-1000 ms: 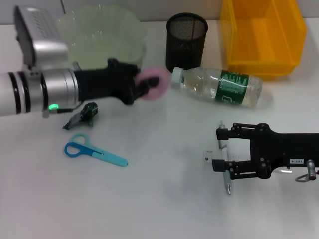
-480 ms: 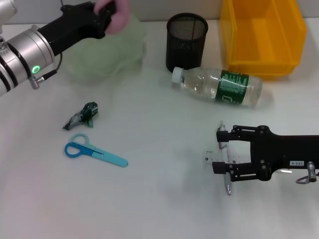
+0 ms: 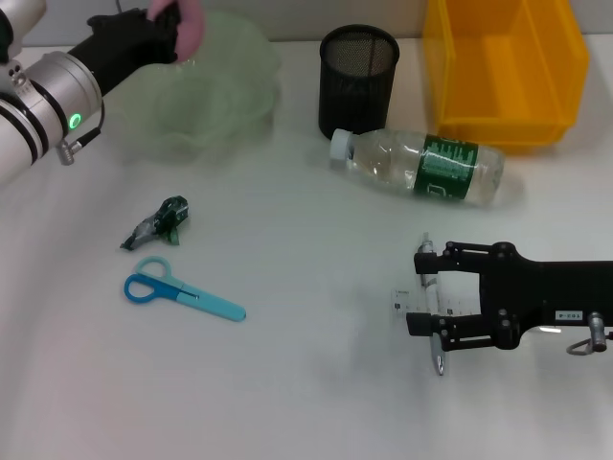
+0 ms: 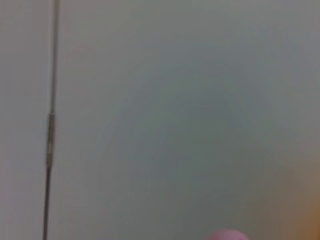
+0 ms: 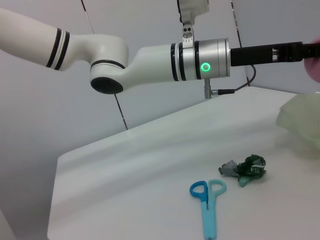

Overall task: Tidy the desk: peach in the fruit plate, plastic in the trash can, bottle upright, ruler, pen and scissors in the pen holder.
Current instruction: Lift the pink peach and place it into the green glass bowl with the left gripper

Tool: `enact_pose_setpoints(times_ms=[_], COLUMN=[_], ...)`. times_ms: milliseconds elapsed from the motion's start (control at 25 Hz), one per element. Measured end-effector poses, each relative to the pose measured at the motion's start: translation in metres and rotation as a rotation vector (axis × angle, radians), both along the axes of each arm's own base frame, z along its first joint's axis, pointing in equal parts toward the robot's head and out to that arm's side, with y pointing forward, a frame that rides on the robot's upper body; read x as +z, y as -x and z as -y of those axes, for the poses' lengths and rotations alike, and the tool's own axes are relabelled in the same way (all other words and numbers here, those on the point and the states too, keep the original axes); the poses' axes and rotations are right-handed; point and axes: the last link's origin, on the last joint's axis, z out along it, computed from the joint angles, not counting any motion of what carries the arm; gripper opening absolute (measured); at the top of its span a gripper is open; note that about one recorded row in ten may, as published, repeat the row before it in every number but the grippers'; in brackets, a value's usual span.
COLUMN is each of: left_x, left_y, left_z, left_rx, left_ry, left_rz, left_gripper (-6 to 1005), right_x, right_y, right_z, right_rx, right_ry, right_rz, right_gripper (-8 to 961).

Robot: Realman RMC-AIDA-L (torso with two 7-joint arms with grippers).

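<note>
Black wire-mesh pen holder [image 3: 358, 79], glossy yellow plastic trash can [image 3: 505, 72].

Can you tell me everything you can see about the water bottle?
The bottle is clear plastic with a dark green label around its middle and a white cap. It lies on its side on the white desk, not upright yet, with its cap toward the black mesh pen holder and its far end near the yellow trash can. It looks mostly empty, though that is hard to tell. No gripper touches it.
</note>
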Motion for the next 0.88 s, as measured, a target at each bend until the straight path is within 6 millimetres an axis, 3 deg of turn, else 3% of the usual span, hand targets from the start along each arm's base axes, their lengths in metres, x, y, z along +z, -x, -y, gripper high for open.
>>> enact_pose_setpoints(times_ms=[120,240,640,880], left_x=[0.0000,-0.0006,-0.0006,-0.0005], left_y=[0.0021,0.0030,0.0039,0.0023], left_z=[0.0002,0.0008,0.0013,0.0018], left_rx=[0.012,0.014,0.019,0.011], left_ry=[-0.007,-0.005,-0.005,-0.003], left_rz=[0.003,0.001,0.007,0.019], left_gripper=[75,140,575,689], right_x=[-0.0005,-0.0006,-0.0008,-0.0009], right_y=[0.0008,0.0008,0.0003,0.0004], right_z=[-0.0003,-0.0004,0.0000,0.0001], right_rx=[0.002,0.002,0.001,0.002], right_ry=[0.000,0.000,-0.001,0.000], right_rz=[-0.001,-0.001,-0.001,0.000], right_gripper=[821,821,821,821])
